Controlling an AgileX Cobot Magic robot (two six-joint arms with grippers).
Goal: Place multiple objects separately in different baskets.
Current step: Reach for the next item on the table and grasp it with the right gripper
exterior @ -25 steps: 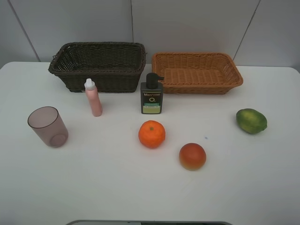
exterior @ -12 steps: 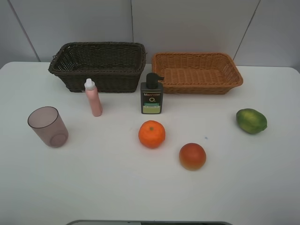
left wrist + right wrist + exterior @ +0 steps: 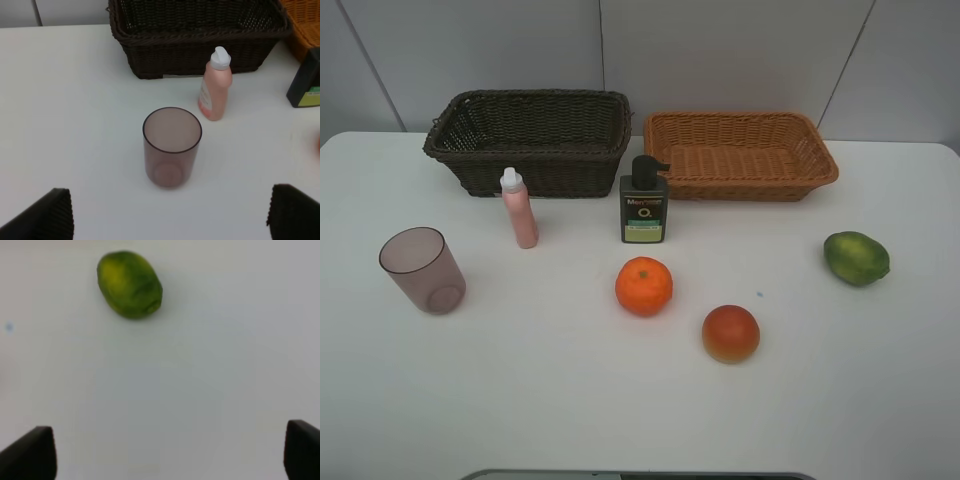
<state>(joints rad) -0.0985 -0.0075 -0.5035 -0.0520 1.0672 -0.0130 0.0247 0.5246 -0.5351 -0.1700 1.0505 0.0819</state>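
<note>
On the white table stand a dark brown basket [image 3: 550, 172] and an orange-tan basket [image 3: 750, 187] side by side at the back, both empty. In front of them are a slim pink bottle [image 3: 520, 212], a dark green pump bottle [image 3: 643, 205], a translucent pink cup [image 3: 422, 270], an orange [image 3: 644, 286], a red-yellow fruit [image 3: 730, 333] and a green fruit [image 3: 856, 258]. My left gripper [image 3: 167, 220] is open, short of the cup [image 3: 172, 147] and pink bottle [image 3: 216, 87]. My right gripper [image 3: 165, 455] is open, well back from the green fruit [image 3: 130, 284]. Neither gripper shows in the high view.
A grey tiled wall rises behind the baskets. The table's back edge runs just behind them, and a dark bar lies along its front edge [image 3: 640, 474]. In the left wrist view the dark basket [image 3: 200, 47] and the pump bottle's corner [image 3: 306, 80] show.
</note>
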